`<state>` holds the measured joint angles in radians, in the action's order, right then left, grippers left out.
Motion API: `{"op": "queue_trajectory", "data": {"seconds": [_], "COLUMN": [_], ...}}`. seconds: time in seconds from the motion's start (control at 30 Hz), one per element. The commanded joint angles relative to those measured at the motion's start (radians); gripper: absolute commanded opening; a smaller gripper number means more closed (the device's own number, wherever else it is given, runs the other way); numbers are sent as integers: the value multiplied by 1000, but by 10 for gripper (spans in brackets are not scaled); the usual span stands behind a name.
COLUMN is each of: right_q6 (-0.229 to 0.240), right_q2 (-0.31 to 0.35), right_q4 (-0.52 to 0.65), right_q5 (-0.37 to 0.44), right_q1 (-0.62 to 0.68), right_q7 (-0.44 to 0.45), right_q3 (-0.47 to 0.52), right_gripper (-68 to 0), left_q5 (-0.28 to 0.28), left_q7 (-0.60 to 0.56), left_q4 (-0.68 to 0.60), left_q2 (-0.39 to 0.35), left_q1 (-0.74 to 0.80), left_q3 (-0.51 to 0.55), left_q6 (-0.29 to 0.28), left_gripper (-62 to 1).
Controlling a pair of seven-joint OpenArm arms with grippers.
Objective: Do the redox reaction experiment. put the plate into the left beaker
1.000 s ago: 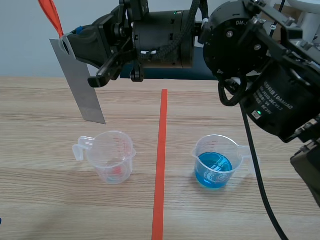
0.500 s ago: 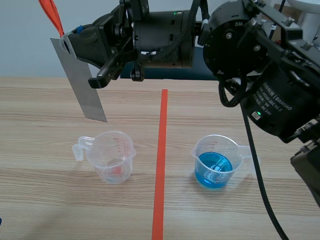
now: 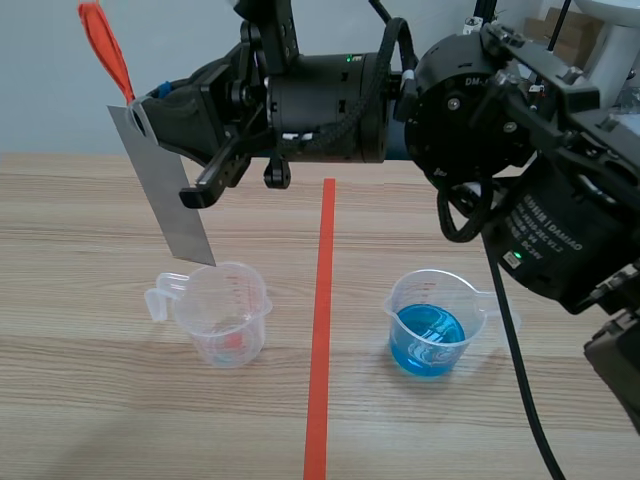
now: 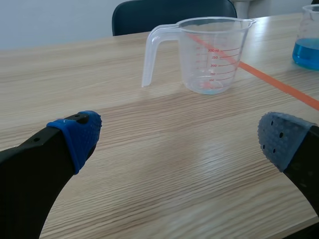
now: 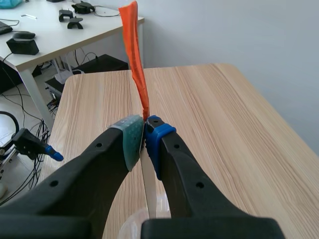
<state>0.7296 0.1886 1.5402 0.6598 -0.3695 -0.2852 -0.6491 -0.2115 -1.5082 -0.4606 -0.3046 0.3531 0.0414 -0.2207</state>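
Note:
A grey metal plate (image 3: 165, 190) with an orange ribbon (image 3: 105, 45) at its top hangs tilted from my right gripper (image 3: 150, 105), which is shut on its upper end. The right arm comes across the top of the scene view. The plate's lower corner is just over the far rim of the empty clear left beaker (image 3: 222, 312). In the right wrist view the right gripper (image 5: 144, 137) pinches the ribbon (image 5: 134, 50) and plate edge-on. My left gripper (image 4: 179, 139) stands open low over the table, and the empty beaker (image 4: 209, 55) is ahead of it.
A second clear beaker (image 3: 430, 325) with blue liquid stands right of the orange-red tape line (image 3: 320, 330). It also shows ahead and to the side of the left gripper, as the blue beaker (image 4: 306, 37). A dark chair (image 4: 172, 12) stands beyond the table.
The right gripper has carried the plate slightly right and down, so its lower corner is now at the left beaker's rim. The beakers have not moved.

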Motion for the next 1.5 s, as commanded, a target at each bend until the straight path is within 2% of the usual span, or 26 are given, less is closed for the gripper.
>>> {"op": "queue_trajectory", "data": {"seconds": [0.0,0.37,0.47,0.63,0.73,0.9,1.17,1.47], "right_q6": [0,-24,-38,-38,-38,-38,-37,-37], "right_q2": [-6,-6,-6,-6,-7,-13,-15,-18], "right_q4": [10,5,5,5,-6,-58,-148,-208], "right_q5": [-3,-71,-93,-96,-97,-97,-100,-100], "right_q1": [-3,25,27,27,27,26,26,26], "right_q7": [23,53,68,68,68,80,139,173], "right_q3": [8,8,8,8,8,8,6,-2], "right_gripper": [-671,-671,-671,-671,-671,-671,-671,-671], "left_q5": [9,47,74,74,104,92,44,31], "left_q7": [-46,-46,-46,-46,-46,-46,-38,-44], "left_q4": [-20,-21,-32,-61,-89,-120,-137,-137], "left_q2": [-34,-117,-128,-131,-131,-116,-72,-59], "left_q1": [16,65,80,87,102,92,69,62], "left_q3": [-2,-2,-2,-2,-2,-2,-2,-2], "left_q6": [-3,-18,-18,-18,-18,-41,-40,-41], "left_gripper": [14,14,14,14,14,14,14,14]}}
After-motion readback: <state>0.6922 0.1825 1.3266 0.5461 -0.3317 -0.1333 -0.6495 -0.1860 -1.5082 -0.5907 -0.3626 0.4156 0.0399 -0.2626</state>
